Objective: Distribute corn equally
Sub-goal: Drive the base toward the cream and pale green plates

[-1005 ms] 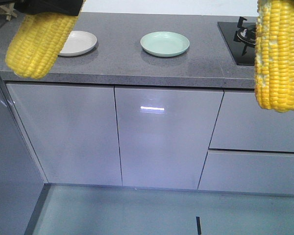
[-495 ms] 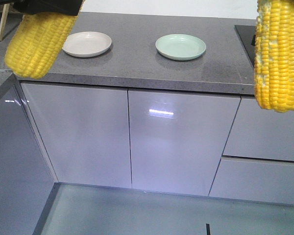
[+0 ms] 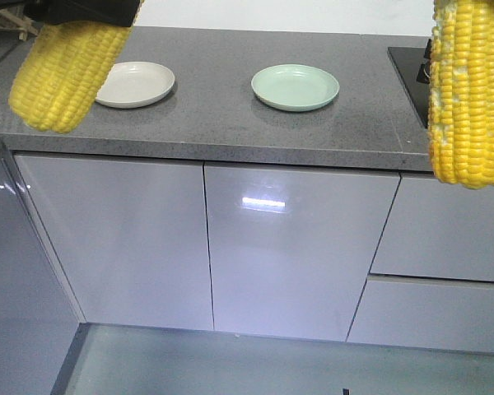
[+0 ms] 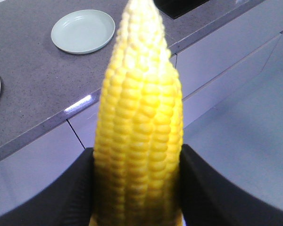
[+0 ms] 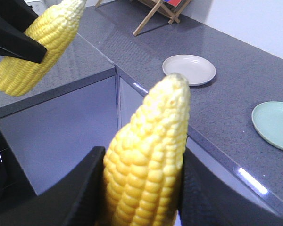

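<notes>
So, left tool (image 4: 137,162): black fingers pinch the left corn (image 4: 139,117) on both flanks at its thick end, with the tip free.
Right tool (image 5: 140,179): clamped the same way on the butt of the right corn (image 5: 148,155).
Where: both are held aloft, short of the green plate (image 3: 295,88) and off the bench (image 3: 214,123). The left corn is on the side of the white plate (image 3: 135,84).
Handling: probably stiff and moderately heavy. The bumpy kernels should give grip, and the thick end suits a hold. Being round, the corn may roll on a shallow plate.
Textures: glossy yellow kernel rows with paler tapered tips, smooth round plates, and a speckled grey stone bench.
</notes>
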{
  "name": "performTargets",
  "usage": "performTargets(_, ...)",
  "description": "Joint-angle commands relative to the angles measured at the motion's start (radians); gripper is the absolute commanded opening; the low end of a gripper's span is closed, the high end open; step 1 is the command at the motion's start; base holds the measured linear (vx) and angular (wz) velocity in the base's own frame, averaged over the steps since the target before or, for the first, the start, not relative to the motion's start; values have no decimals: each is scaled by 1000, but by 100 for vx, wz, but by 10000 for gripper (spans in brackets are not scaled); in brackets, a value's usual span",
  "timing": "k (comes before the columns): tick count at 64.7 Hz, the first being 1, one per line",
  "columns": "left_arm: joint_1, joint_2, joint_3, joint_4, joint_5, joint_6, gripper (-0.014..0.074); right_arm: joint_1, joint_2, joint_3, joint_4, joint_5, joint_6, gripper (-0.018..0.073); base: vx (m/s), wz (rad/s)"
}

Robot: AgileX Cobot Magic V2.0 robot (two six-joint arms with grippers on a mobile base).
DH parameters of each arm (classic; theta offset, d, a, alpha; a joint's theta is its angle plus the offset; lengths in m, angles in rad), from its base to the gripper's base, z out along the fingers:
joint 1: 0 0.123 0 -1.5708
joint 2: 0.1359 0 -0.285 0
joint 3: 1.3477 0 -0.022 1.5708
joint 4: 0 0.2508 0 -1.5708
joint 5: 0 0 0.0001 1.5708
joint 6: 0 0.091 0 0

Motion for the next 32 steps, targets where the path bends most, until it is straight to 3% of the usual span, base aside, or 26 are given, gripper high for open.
performTargets(1, 1, -27, -28, -12, -33, -10, -8, -3, -15, -25, 47, -37, -5, -4, 13, -3)
performTargets(32, 1, -27, -28, -12, -33, -10, -8, -3, -15, -25, 47, -37, -5, -4, 16, 6)
